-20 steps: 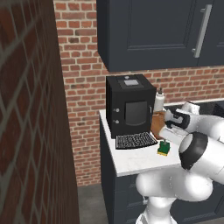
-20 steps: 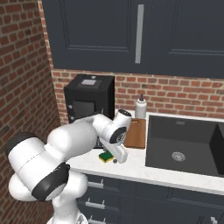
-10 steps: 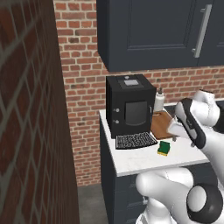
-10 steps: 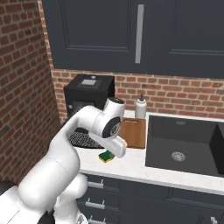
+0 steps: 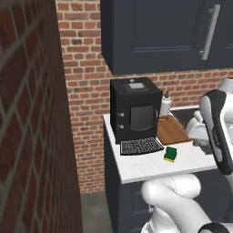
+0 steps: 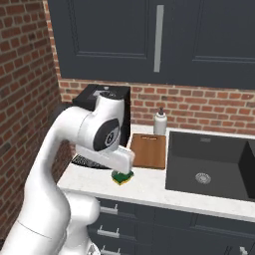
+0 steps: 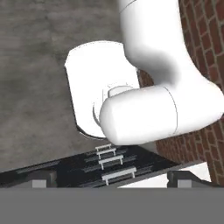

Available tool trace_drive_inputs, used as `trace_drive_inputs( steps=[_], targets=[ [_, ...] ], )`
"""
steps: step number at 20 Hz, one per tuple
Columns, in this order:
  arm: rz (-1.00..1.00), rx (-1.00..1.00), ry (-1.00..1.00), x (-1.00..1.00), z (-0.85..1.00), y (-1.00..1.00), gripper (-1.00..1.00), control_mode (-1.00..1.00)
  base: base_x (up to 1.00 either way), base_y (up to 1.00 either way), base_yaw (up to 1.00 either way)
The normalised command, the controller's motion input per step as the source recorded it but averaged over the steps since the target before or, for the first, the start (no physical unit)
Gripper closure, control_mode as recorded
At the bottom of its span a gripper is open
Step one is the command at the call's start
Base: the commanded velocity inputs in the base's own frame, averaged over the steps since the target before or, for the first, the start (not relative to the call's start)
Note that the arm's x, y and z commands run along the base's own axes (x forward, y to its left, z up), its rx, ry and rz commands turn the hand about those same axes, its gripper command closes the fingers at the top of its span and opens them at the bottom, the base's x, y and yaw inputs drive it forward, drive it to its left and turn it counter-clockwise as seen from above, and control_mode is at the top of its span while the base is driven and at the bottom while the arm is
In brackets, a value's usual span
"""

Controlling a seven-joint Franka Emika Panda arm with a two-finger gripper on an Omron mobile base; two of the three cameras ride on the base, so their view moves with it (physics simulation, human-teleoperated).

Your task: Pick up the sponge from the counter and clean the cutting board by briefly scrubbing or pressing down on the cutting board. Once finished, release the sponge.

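Note:
The sponge [image 5: 170, 154], dark green over yellow, lies on the white counter [image 5: 150, 167] just in front of the black grated tray. In the right base view the sponge [image 6: 122, 177] peeks out from under my white hand [image 6: 121, 158], which is up and off to one side of it. The brown wooden cutting board [image 6: 149, 150] lies flat behind the sponge, beside the sink; the left base view shows the cutting board [image 5: 172, 129] too. My gripper [image 7: 111, 180] is open, its two dark tips far apart with nothing between them, and it faces back toward the cabinet drawers and the floor.
A black coffee machine [image 5: 135, 113] stands at the counter's back left with the grated tray [image 5: 141, 146] in front of it. A soap bottle [image 6: 160, 122] stands behind the board. A dark sink [image 6: 209, 164] fills the counter's right. A brick wall closes the left side.
The arm has swung around and its elbow has risen, while the hand has risen and moved away from the sponge. The sponge and the board have not moved. The jaws have stayed open.

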Motion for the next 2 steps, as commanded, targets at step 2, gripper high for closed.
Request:
trace_drive_inputs(
  steps=[2],
  targets=[
    [0.24,0.0,-0.02,-0.82,1.0,0.19,-1.0,-1.0,0.0,0.0,0.0]
  ],
)
